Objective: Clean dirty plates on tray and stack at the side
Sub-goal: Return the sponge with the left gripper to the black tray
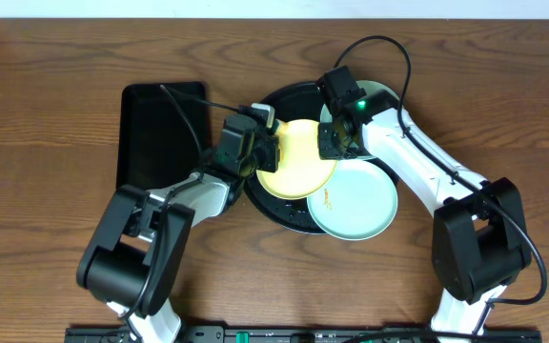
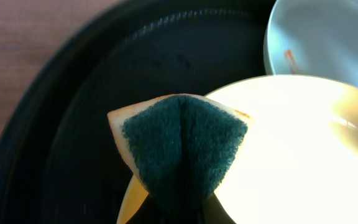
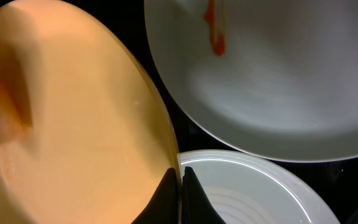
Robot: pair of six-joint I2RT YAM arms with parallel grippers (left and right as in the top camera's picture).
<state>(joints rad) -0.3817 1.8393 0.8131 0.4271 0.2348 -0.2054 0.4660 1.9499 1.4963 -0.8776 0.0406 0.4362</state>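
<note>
Arms in toward frame centre, left gripper (image 1: 267, 152) tight on sponge (image 2: 182, 146), right gripper (image 3: 180, 186) tight on yellow plate (image 1: 298, 162) rim

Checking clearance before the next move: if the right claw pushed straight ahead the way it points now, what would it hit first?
Probably the smeared mint-blue plate. The right claw, shut on the yellow plate's rim, aims at it across a dark gap. Depth is unclear.

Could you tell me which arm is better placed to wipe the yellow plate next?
Left, probably. The left gripper is shut on the sponge, which sits at the edge of the yellow plate. The right gripper is pinching that plate's rim, so it seems busy steadying it.
</note>
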